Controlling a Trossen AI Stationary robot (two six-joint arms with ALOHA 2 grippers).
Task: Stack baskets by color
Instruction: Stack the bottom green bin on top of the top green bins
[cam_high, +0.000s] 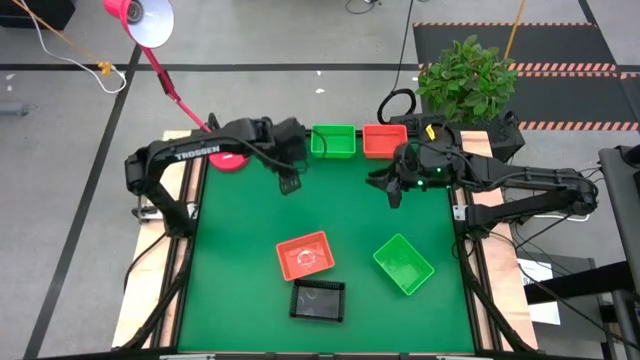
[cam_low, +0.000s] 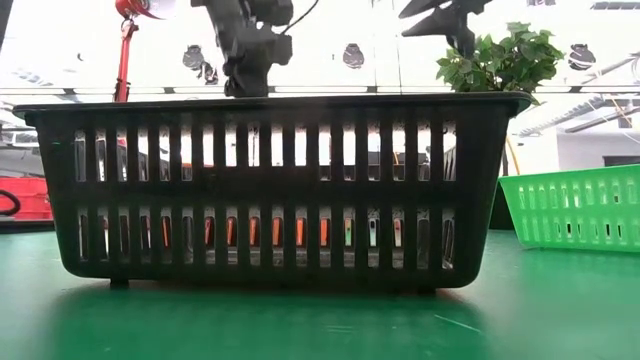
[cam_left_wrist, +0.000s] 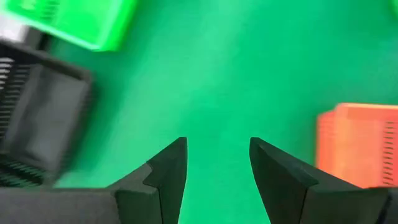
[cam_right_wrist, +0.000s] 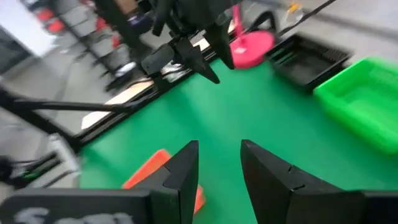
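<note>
From above, the left gripper (cam_high: 290, 184) hangs over the far part of the mat with its fingers parted and nothing between them, and the right gripper (cam_high: 396, 193) hangs opposite it, likewise parted and empty. Behind them, at the mat's far edge, a green basket (cam_high: 333, 141) and a red basket (cam_high: 383, 140) sit side by side, a small gap between them. Three loose baskets lie toward the near edge, well away from both tools: a red one (cam_high: 305, 256) nearly straight ahead of the left gripper, a black one (cam_high: 318, 300) just beyond it, and a tilted green one (cam_high: 403, 264) almost straight ahead of the right gripper, its long axis running diagonally. My guess is that the right arm is nearer the loose green, the left nearer the red. The low view is filled by the black basket's wall (cam_low: 270, 190), with the green basket (cam_low: 575, 205) to one side and both arms hanging high behind. The left wrist view shows its open fingers (cam_left_wrist: 168, 171) over bare mat, the red basket (cam_left_wrist: 357, 146) to one side, black (cam_left_wrist: 37, 118) and green (cam_left_wrist: 81, 22) to the other. The right wrist view shows its parted fingers (cam_right_wrist: 186, 168), a red basket (cam_right_wrist: 155, 168) just beside them, a green (cam_right_wrist: 364, 99) and a black one (cam_right_wrist: 308, 59) farther off, and the left gripper (cam_right_wrist: 199, 59) across the mat
</note>
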